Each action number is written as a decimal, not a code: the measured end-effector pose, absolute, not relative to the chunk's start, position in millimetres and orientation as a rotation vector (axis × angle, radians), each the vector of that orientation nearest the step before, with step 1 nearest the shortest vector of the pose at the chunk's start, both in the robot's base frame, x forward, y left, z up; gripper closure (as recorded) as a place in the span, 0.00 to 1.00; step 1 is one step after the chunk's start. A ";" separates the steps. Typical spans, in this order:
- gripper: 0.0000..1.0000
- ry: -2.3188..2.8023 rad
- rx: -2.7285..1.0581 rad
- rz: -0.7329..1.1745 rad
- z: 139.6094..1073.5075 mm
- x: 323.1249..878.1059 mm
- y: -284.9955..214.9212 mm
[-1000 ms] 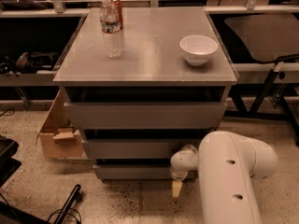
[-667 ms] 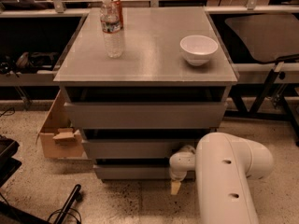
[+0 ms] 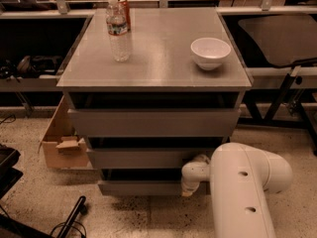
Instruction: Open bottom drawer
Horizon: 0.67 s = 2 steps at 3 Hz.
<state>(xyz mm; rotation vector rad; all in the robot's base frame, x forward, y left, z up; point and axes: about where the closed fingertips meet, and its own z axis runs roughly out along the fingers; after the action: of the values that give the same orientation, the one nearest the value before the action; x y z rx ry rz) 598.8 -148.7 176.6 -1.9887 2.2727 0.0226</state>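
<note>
The scene was lit dimly and warmly from above: a soft sheen was cast across the cabinet top (image 3: 158, 63), and the white bowl (image 3: 210, 52) was rendered as the brightest thing. Deep shadow was seen in the gaps above each drawer front, and the bottom drawer (image 3: 138, 187) was shown darkest of the three. The gripper (image 3: 188, 187), set against that drawer's right end, was picked out pale, as was the arm (image 3: 242, 192).
</note>
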 end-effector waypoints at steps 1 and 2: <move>0.87 2.273 -1.989 0.023 184.9 599.0 -148.8; 1.00 2.273 -1.989 0.023 188.3 597.3 -148.5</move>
<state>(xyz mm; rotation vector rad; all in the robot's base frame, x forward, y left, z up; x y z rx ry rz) 597.3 -148.5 188.3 -1.9886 2.2727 0.0226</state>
